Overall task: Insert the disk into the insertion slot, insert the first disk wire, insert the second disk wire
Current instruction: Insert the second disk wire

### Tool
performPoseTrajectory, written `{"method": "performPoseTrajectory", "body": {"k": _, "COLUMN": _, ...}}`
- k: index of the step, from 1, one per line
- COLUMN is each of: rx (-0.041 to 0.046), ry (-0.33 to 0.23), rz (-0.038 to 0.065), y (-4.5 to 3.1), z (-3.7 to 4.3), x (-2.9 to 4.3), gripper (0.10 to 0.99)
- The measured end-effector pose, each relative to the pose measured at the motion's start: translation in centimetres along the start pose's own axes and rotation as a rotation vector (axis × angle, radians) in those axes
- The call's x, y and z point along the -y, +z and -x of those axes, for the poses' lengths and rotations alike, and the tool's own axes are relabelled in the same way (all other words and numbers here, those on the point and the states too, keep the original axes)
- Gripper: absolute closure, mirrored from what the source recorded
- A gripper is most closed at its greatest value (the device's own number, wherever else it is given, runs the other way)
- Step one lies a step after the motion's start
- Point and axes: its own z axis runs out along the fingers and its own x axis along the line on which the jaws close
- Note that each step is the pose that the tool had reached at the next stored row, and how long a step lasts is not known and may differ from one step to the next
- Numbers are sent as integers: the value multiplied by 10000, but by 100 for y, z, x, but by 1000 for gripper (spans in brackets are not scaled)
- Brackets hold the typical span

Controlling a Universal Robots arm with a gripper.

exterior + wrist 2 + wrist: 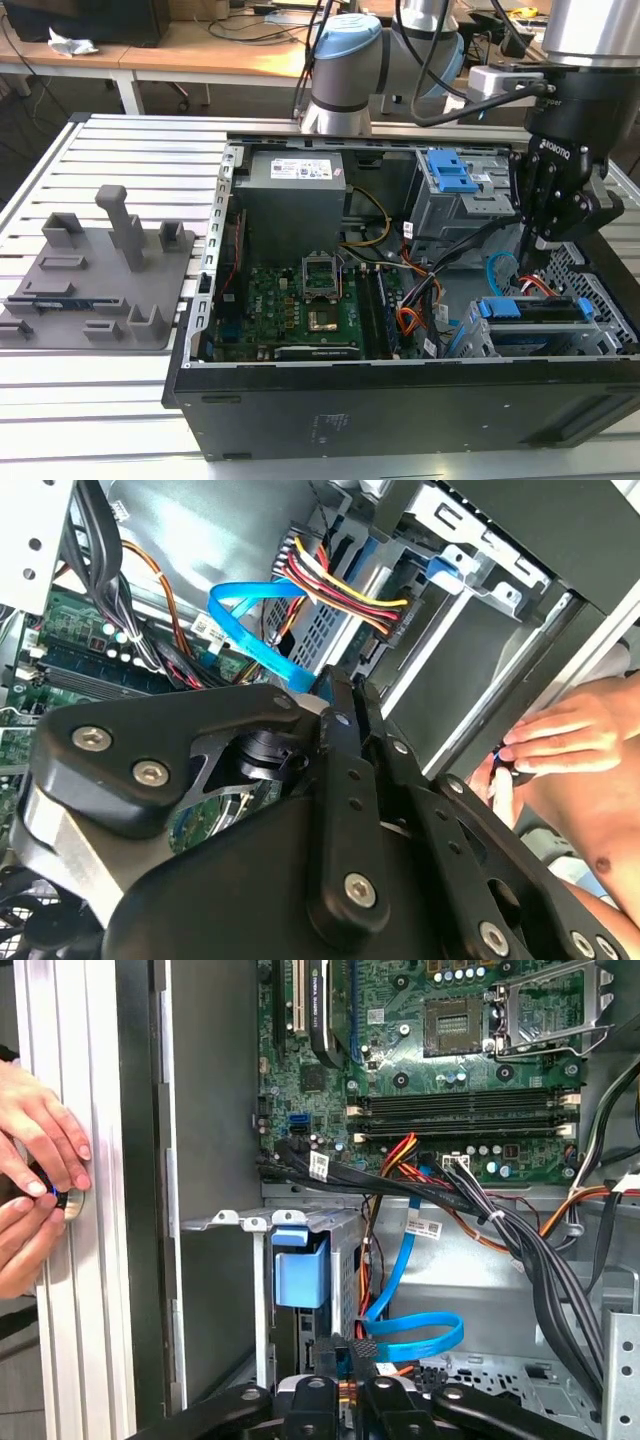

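Reaching straight down into the open case, my fingers (541, 262) pressed together above the disk (530, 308), already seated in the insertion slot (600, 340).

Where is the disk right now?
In the exterior view the disk sits in the slot at the case's lower right corner, just below the claw.

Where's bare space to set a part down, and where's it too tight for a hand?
Free: the slatted table behind the grey fixture tray, and the strip in front of the tray and the computer case. Crowded: inside the case near the tool, where the cables bunch beside the disk.
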Motion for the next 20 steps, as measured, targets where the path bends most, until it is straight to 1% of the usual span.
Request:
{"method": "performPoseTrajectory", "body": {"k": 1, "rx": 0, "ry": -2, "rz": 0, "y": 6, "z": 2, "x": 0, "gripper": 925}}
{"method": "performPoseTrajectory", "body": {"k": 8, "rx": 3, "ry": -2, "rz": -1, "y": 12, "z": 6, "x": -2, "gripper": 925}}
{"method": "performPoseTrajectory", "body": {"k": 10, "rx": 1, "ry": -19, "rz": 59, "y": 15, "z": 7, "x": 65, "gripper": 925}}
{"method": "performPoseTrajectory", "body": {"k": 12, "rx": 0, "ry": -34, "rz": 106, "y": 17, "z": 8, "x": 111, "gripper": 925}}
{"method": "performPoseTrajectory", "body": {"k": 14, "rx": 10, "ry": -37, "rz": 117, "y": 20, "z": 2, "x": 145, "gripper": 925}}
{"method": "performPoseTrajectory", "body": {"k": 15, "rx": 226, "ry": -23, "rz": 107, "y": 27, "z": -21, "x": 146, "gripper": 925}}
{"method": "performPoseTrajectory", "body": {"k": 16, "rx": 569, "ry": 0, "rz": 80, "y": 32, "z": -37, "x": 147, "gripper": 925}}
{"method": "performPoseTrajectory", "body": {"k": 18, "rx": 899, "ry": 24, "rz": 57, "y": 37, "z": -54, "x": 147, "gripper": 925}}
{"method": "performPoseTrajectory", "body": {"k": 19, "rx": 1277, "ry": 48, "rz": 37, "y": 43, "z": -74, "x": 148, "gripper": 925}}
{"method": "performPoseTrajectory", "body": {"k": 20, "rx": 1476, "ry": 58, "rz": 38, "y": 52, "z": -102, "x": 148, "gripper": 925}}
